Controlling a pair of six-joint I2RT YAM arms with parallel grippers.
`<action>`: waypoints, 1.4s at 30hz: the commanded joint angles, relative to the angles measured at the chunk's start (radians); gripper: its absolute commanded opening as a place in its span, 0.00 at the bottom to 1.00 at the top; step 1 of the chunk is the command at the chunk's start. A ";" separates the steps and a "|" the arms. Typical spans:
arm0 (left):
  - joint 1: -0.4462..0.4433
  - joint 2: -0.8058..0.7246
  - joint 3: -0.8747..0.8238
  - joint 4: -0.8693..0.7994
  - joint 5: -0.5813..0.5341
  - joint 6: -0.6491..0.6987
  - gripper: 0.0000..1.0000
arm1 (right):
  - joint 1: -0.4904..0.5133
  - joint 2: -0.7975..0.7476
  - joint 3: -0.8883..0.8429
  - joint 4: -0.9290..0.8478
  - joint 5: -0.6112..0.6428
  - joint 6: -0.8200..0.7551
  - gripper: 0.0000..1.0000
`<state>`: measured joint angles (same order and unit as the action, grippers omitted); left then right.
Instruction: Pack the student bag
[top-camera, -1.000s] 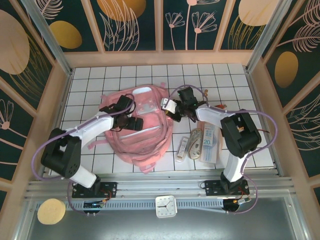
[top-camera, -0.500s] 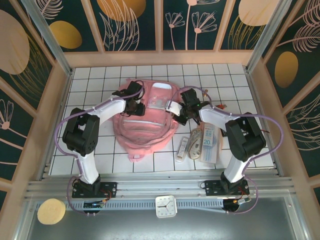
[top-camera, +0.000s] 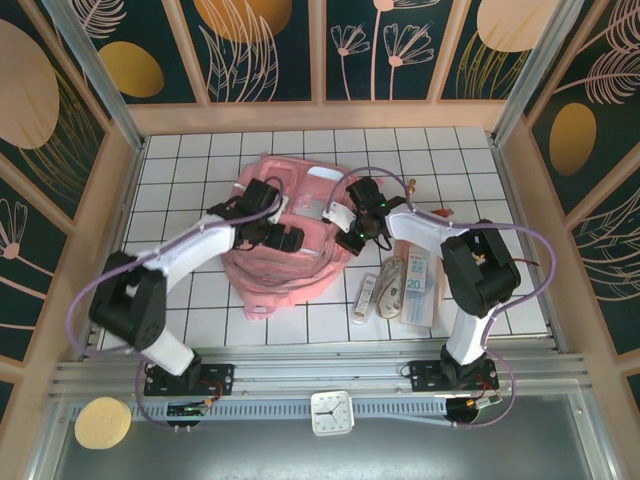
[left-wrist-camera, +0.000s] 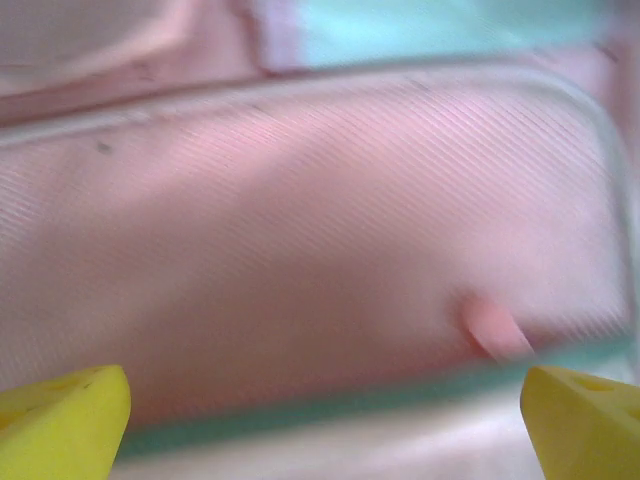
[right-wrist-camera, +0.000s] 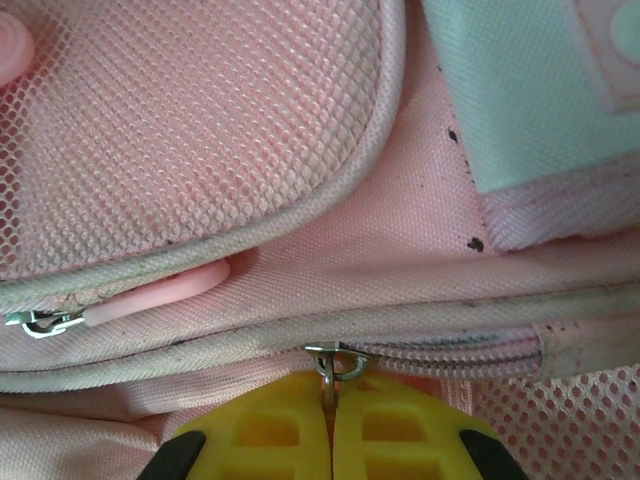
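Mid-table on the white tiles (top-camera: 180, 190): bag (top-camera: 290, 278), slumped. Left gripper (left-wrist-camera: 322, 425) spread wide over its front pocket (left-wrist-camera: 300, 250), holding nothing. Right gripper (right-wrist-camera: 333, 420) pinched tight on a zip pull (right-wrist-camera: 338, 362).

The top external camera sits above and behind the arm bases, looking down and forward over the whole tiled table (top-camera: 440, 160), with the student bag (top-camera: 300, 270) near mid-frame. The left wrist camera hovers very close over the bag's fabric (so close that it blurs), with the left gripper (left-wrist-camera: 320, 430) spread to the lower corners. The right wrist camera looks just as closely along a zip on the bag's right side, where the right gripper (right-wrist-camera: 333, 425) pinches a zip pull (right-wrist-camera: 338, 362) at the lower edge. All three views share the bag's pink surface.
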<state>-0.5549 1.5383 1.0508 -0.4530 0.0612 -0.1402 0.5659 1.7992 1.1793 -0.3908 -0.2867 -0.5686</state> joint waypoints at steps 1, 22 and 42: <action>-0.048 -0.066 -0.110 -0.011 -0.056 0.213 0.99 | -0.014 -0.005 0.028 0.050 -0.103 0.051 0.00; -0.077 0.129 -0.127 0.200 -0.230 0.657 0.33 | -0.060 -0.048 0.030 0.042 -0.182 0.055 0.00; -0.065 0.067 0.192 -0.008 -0.245 0.326 0.00 | 0.036 -0.279 -0.019 -0.122 0.029 -0.046 0.00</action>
<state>-0.6369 1.6199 1.1759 -0.4953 -0.1158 0.2699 0.5522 1.6180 1.1751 -0.4107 -0.1833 -0.5625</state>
